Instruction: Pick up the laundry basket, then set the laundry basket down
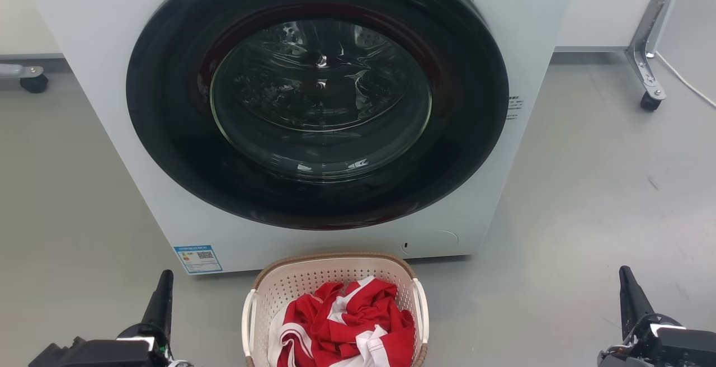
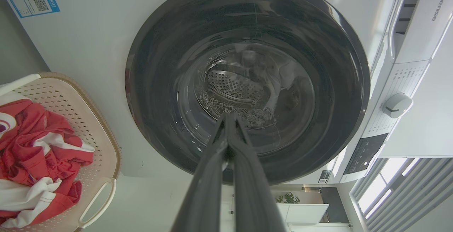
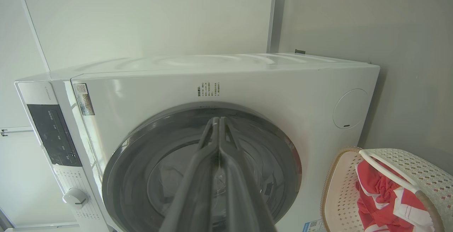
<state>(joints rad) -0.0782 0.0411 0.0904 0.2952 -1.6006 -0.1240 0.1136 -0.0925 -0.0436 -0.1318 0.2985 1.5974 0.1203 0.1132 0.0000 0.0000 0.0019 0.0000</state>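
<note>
Sitting between left fingers (image 1: 161, 302) and right fingers (image 1: 631, 297), well apart, laundry basket (image 1: 313, 280), both pairs closed, empty

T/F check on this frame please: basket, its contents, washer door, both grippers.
1. The laundry basket is in front of the washer. True.
2. The basket is empty. False: red and white clothing lies in it.
3. The washer door is open. False: it is shut.
4. The left gripper is shut and holds nothing. True.
5. The right gripper grips a basket handle. False: its fingers are closed on nothing, apart from the basket.
</note>
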